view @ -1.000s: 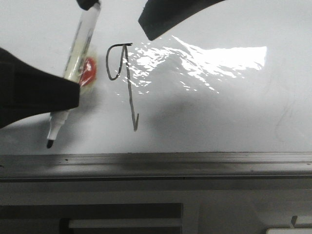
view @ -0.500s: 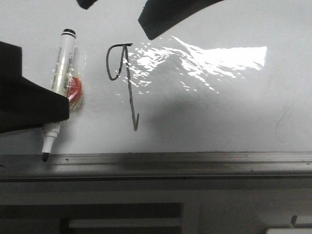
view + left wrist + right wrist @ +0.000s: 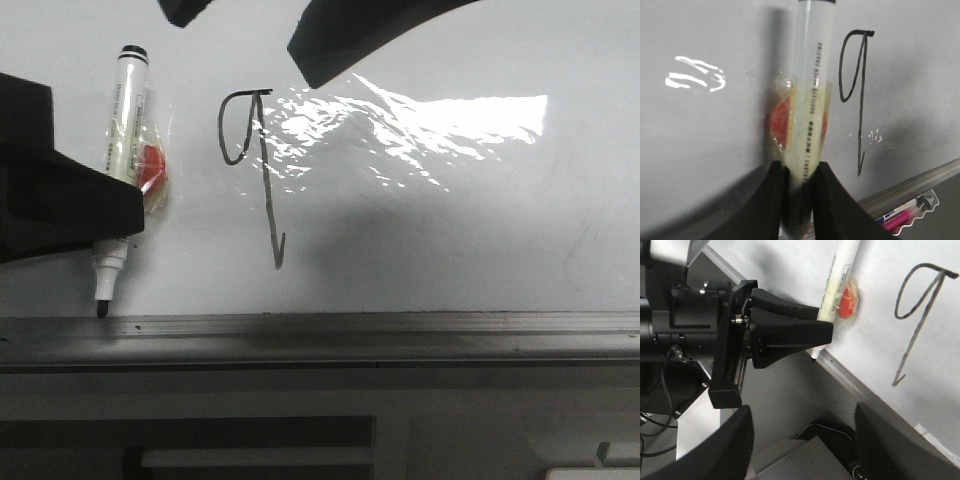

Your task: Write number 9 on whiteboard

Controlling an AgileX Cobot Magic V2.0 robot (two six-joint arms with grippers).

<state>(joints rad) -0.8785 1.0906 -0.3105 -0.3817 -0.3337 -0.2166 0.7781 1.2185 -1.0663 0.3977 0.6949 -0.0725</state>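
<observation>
Number 9 (image 3: 252, 172) drawn; left gripper (image 3: 799, 192) clamps marker (image 3: 122, 150).

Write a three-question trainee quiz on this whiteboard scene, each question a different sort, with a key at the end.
1. True or false: the number 9 is already drawn on the whiteboard.
2. Multiple choice: what does the left gripper hold between its jaws? A) an eraser B) a marker C) nothing
3. Fill in: in the front view, the marker's tip sits near the board's grey ______ along the bottom.

Key: 1 true. 2 B; the jaws are closed on the marker's barrel. 3 edge strip. The right gripper is open and holds nothing.
</observation>
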